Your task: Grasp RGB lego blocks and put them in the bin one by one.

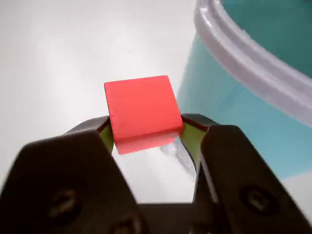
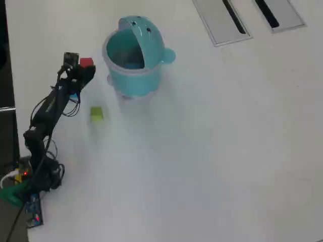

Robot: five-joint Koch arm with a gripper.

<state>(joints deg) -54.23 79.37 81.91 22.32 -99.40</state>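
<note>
Red block [image 1: 142, 109] is sitting clamped between the gripper [image 1: 146, 134] jaws; the bin [image 2: 132, 63] is lying at three o'clock overhead.

No text, label, brand, number or sign can be read in either view; the dark dots on the bin's lid [image 2: 143, 27] are plain marks, not letters.

Black arm [image 2: 48, 108] w/ cables; screwed pincer [image 1: 146, 134], yellow-green pads [image 1: 191, 139].
</note>
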